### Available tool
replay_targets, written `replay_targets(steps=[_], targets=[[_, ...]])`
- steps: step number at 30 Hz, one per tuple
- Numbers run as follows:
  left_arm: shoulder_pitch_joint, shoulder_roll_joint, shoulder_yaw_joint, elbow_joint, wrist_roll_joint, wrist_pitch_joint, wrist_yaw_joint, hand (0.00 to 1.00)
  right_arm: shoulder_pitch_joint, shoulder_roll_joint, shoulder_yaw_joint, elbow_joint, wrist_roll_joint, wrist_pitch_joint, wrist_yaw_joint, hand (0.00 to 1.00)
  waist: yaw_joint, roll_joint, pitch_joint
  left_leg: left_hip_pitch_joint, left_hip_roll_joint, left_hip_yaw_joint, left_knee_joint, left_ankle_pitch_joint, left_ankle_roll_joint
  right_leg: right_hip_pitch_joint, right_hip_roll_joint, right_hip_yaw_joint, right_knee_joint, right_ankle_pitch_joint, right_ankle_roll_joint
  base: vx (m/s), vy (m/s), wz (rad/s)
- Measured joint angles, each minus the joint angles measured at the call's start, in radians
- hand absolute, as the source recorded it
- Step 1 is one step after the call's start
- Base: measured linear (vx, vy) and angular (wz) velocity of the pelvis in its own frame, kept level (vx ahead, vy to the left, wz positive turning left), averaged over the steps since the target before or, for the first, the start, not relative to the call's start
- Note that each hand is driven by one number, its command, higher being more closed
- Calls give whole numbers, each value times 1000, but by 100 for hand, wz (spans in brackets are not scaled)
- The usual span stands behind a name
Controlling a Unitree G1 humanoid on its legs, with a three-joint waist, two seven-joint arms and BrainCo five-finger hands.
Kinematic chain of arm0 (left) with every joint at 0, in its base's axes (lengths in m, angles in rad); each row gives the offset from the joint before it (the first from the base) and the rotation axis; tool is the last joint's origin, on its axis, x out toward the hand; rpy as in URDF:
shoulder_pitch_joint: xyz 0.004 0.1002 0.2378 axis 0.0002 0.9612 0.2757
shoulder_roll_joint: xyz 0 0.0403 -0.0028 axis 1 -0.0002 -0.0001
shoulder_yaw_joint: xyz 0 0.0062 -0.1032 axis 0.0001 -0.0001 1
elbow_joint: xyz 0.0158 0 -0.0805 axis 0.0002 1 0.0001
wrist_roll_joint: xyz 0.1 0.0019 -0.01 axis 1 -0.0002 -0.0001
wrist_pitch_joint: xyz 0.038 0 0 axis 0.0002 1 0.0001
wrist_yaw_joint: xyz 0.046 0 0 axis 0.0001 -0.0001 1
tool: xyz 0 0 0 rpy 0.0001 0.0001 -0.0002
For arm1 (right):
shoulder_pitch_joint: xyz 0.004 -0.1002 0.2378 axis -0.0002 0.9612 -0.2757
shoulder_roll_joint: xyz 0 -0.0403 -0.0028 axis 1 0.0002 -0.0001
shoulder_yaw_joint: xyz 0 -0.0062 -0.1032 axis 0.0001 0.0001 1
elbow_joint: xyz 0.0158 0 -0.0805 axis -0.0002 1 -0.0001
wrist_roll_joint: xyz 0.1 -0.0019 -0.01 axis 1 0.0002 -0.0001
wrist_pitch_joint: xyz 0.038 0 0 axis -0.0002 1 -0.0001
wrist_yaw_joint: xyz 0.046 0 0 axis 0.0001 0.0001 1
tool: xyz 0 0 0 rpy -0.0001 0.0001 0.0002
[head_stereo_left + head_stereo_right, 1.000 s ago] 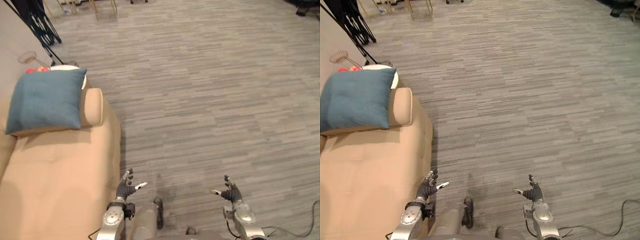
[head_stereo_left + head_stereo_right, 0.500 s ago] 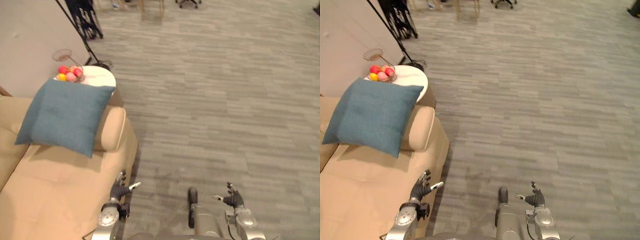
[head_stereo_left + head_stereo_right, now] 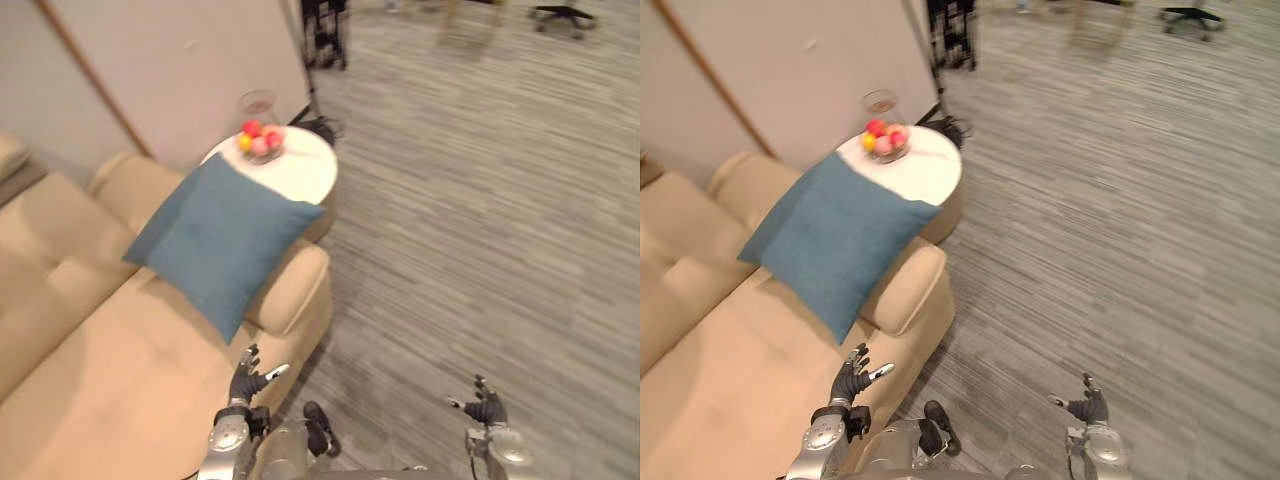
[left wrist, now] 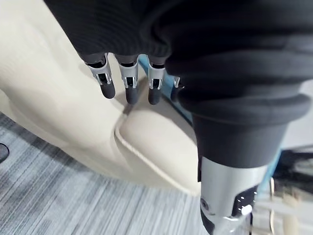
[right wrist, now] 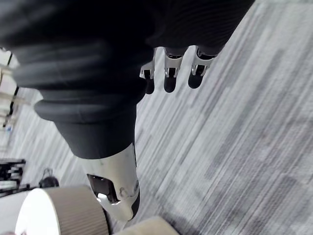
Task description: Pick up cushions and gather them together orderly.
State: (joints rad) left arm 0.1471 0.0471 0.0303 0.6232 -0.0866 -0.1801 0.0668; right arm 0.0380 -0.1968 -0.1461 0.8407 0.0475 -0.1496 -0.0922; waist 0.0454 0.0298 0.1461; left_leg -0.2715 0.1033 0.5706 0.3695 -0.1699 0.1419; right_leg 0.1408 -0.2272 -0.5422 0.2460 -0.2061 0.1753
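A blue square cushion [image 3: 222,238] leans tilted on the armrest [image 3: 291,288] of a beige sofa [image 3: 110,370], one corner lying over a round white side table [image 3: 295,168]. My left hand [image 3: 247,377] hovers open over the sofa seat's front corner, just below the cushion and holding nothing. My right hand [image 3: 487,408] hangs open above the grey floor, far from the cushion. A strip of the blue cushion [image 4: 144,64] peeks between the fingers in the left wrist view, past the armrest [image 4: 156,142].
A bowl of coloured balls [image 3: 258,142] stands on the side table, near a wire basket. A wall [image 3: 170,60] runs behind the sofa. Dark stand legs [image 3: 323,30] and a chair base [image 3: 560,12] sit at the far end of the striped grey floor [image 3: 480,220].
The camera has swung to the left, so the sofa, cushion and side table now sit further right and more of the sofa back shows. Both hands stay open, low in the view.
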Motion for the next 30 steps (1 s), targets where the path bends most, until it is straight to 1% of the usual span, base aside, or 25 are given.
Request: replay_targets(steps=[1, 2, 3, 4, 5, 6, 7, 8, 9, 10, 11, 12, 13, 14, 15, 16, 18, 19, 21, 23, 25, 26, 27, 30], targets=[[13, -6, -1, 3, 0, 1, -1, 0, -12, -5, -4, 0, 0, -1, 1, 0, -1, 1, -1, 30, -34, -30, -7, -19, 6, -30, -57, 8, 167, 2, 3, 478, 224, 110], [22, -5, -1, 9, 0, 2, -1, 0, -12, -6, -5, -3, -1, -1, 2, 0, -3, -1, -1, 53, -54, -51, -13, -27, 7, -56, -93, 28, 285, 20, 10, 413, 229, 99], [29, 0, 0, 16, -1, 3, -1, 0, -9, -5, -5, -3, -1, -2, 3, 0, -6, -5, -3, 86, -85, -100, -25, -41, 5, -116, -140, 83, 475, 69, 3, 349, 138, 139], [31, 14, -1, 16, 0, 10, -1, 0, 1, -2, -5, -2, -1, -1, 5, 0, -14, -6, -3, 128, -111, -173, -34, -51, 4, -199, -134, 170, 664, 26, -14, 445, 104, 159], [31, 15, -2, 16, 0, 11, -1, 0, 7, 0, -3, -2, -1, -1, 7, 0, -19, -6, -3, 154, -122, -210, -49, -50, 4, -233, -120, 202, 702, 1, -24, 453, 65, 167], [31, 17, -1, 15, -1, 10, 1, 0, 9, 3, 0, -3, -1, -1, 8, 0, -27, -6, -3, 186, -131, -249, -61, -50, 4, -271, -97, 224, 703, -25, -31, 518, 19, 151], [30, 28, -2, 15, -1, 10, 0, 0, 9, 5, 0, -3, 0, -1, 8, 0, -29, -3, -2, 225, -136, -300, -73, -50, 2, -319, -53, 263, 634, -52, -40, 416, -2, 152], [25, 31, -2, 15, -1, 8, 0, 0, 9, 5, -1, -4, 0, -2, 8, 0, -29, -1, -1, 246, -137, -344, -80, -55, -9, -355, -11, 305, 542, -59, -46, 398, -25, 128], [21, 32, -2, 15, -1, 8, 0, 0, 10, 5, -1, -4, 0, -2, 8, 0, -30, 1, 0, 256, -136, -375, -80, -61, -20, -373, 17, 342, 483, -59, -46, 366, -109, 140], [4, 33, -4, 16, -2, 8, 0, 0, 24, 7, -3, -8, 2, -2, 8, 0, -32, -1, 0, 271, -137, -444, -77, -74, -42, -396, 84, 456, 336, -54, -42, 428, -186, 159], [-9, 33, -15, 16, -3, 7, 0, 0, 42, 12, -12, -14, 5, -2, 8, 0, -32, -4, 0, 280, -138, -501, -70, -84, -59, -403, 128, 556, 231, -36, -34, 429, -215, 171], [-13, 35, -25, 15, -3, 7, 0, 0, 53, 19, -20, -19, 14, -2, 7, 0, -32, -10, -1, 286, -140, -526, -66, -90, -71, -403, 143, 605, 175, -12, -29, 355, -237, 173], [-16, 38, -31, 15, -3, 0, 0, 0, 90, 43, -35, -39, 28, -2, 6, 0, -34, -39, 0, 294, -152, -563, -39, -111, -107, -393, 143, 661, 61, 96, -35, 289, -216, 139], [-15, 42, -30, 13, -3, -1, 0, 0, 103, 57, -42, -46, 33, -2, 6, 0, -33, -62, 1, 301, -164, -570, -29, -120, -122, -389, 129, 662, 34, 170, -42, 324, -312, 153], [-17, 31, -27, 22, -2, 3, 1, 0, 113, 61, -57, -47, 37, 0, 4, 0, -31, -59, 9, 297, -138, -585, -2, -148, -148, -387, 127, 618, 87, 187, -58, 275, -299, 121], [-6, 20, -39, 7, -1, -2, -3, 0, 122, 71, -81, -79, 42, -1, 3, 0, -30, -39, -6, 289, -102, -583, 3, -150, -163, -370, 139, 576, 79, 165, -73, 264, -279, 103], [-12, 4, -38, 6, -1, -2, -2, 0, 122, 72, -100, -123, 42, -7, 3, 0, -31, -23, -11, 285, -65, -583, -24, -148, -170, -364, 153, 527, 66, 158, -86, 220, -229, 69], [-14, 2, -38, 6, -1, -2, -2, 0, 123, 72, -122, -134, 42, -12, 3, 0, -30, -16, -15, 289, -50, -582, -48, -140, -183, -357, 158, 503, 60, 153, -94, 159, -225, 54], [-17, 3, -37, 5, -2, -2, -2, 0, 138, 70, -165, -143, 42, -18, 0, 0, -32, -21, -14, 300, -35, -577, -79, -126, -197, -335, 159, 476, 37, 154, -97, 70, -130, 43], [-14, 7, -36, -4, -2, -2, -2, 0, 165, 68, -198, -166, 42, -20, -1, 0, -32, -26, -17, 301, -30, -568, -102, -112, -203, -311, 159, 458, 7, 160, -106, 12, -71, 28], [-10, 29, -35, -12, -2, -2, -1, 0, 195, 64, -204, -214, 37, -20, -1, 0, -32, -33, -22, 299, -25, -563, -130, -102, -191, -302, 167, 456, -35, 180, -112, -12, -16, 3], [-11, 38, -35, -12, -2, -2, -1, 0, 198, 64, -204, -226, 34, -19, -1, 0, -32, -37, -24, 297, -25, -562, -136, -98, -192, -303, 168, 457, -46, 187, -115, -34, -22, -9], [-11, 61, -35, -12, -2, -2, -1, 0, 199, 63, -204, -265, 20, -19, -1, 0, -33, -47, -31, 295, -25, -555, -158, -85, -195, -303, 172, 463, -77, 205, -116, -19, -17, -10], [-18, 96, -35, -12, -2, -2, 1, 0, 199, 47, -204, -342, -5, -20, -6, 0, -42, -57, -37, 285, -26, -545, -193, -61, -195, -306, 177, 468, -129, 240, -121, -21, -22, -7]])
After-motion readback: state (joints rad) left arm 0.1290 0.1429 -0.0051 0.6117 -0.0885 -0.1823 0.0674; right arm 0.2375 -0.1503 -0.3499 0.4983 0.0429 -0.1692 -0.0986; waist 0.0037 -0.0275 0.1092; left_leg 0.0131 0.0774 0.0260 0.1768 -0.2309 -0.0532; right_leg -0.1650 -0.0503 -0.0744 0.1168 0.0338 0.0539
